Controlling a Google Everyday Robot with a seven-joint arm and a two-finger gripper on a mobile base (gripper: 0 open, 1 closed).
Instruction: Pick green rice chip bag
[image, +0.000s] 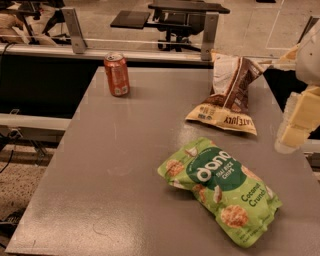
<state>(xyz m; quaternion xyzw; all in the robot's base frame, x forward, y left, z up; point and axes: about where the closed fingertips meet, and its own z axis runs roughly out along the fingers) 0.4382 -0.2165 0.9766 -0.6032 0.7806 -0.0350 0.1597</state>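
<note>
Three things on the table (115, 165): a green rice chip bag (220, 192), a brown-and-cream snack bag (227, 95) and an orange soda can (116, 74).
Table: grey, flat and scuffed; it fills most of the frame.
Green rice chip bag: lies flat in the lower right of the frame with its printed face up. It is turned at an angle, its top toward the centre and its bottom seam toward the lower right corner. The white logo on a dark green circle and the words "Coconut Crunch" can be read.
Brown-and-cream snack bag: upper right of centre, lying crumpled with its yellow band toward the green bag and close to it.
Soda can: upright in the upper left part of the tabletop, far from both bags.
Gripper (289, 137): pale cream, at the right edge of the frame, above the table's right border. It is to the upper right of the green bag and clear of it, touching nothing.
Gripper state: fully open.
Background: an office chair (185, 20) on the floor beyond the far edge.
</note>
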